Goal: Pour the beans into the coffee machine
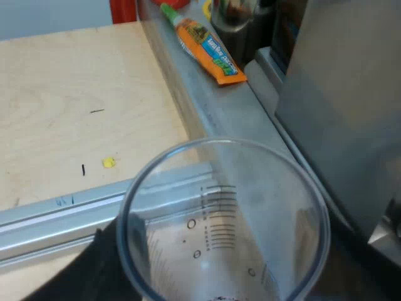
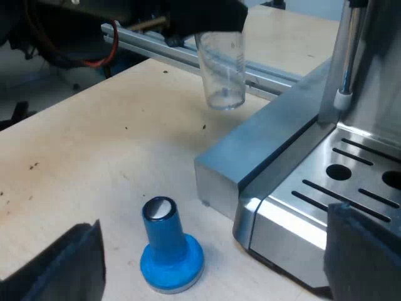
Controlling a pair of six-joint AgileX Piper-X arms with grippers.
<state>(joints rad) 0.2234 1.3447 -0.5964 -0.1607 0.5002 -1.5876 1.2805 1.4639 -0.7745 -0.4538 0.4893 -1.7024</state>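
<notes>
Boxy brushed-steel espresso machine (image 2: 282, 144), with a slotted metal drip tray (image 2: 351, 188) at its foot.

Left tool (image 1: 219, 269): black fingers pinching a clear plastic measuring glass (image 1: 222, 219) with printed graduation lines. Glass held upright in the air, just beside the machine's flank and above the worktop.

Right tool (image 2: 213, 257): fingers spread wide, holding nothing, low over the near corner of the machine.

Blue round-footed tamper (image 2: 168, 251) with a silver cap, upright on the worktop, near that corner but apart from it.

Progress: no beans made out in the glass. Judged either already emptied or never filled; cannot tell which. Glass low, about level with the machine's base, so a pour, if owed, would need a lift to the machine's top and a tilt.

Surface:
- Pale plywood worktop (image 1: 62, 94), lightly pen-marked.
- Grey aluminium rail (image 1: 56, 216) running across it towards the machine.
- Orange tube with a green cap (image 1: 207, 47), lying on a far grey ledge.
- Small yellow scrap (image 1: 109, 162) on the wood.
</notes>
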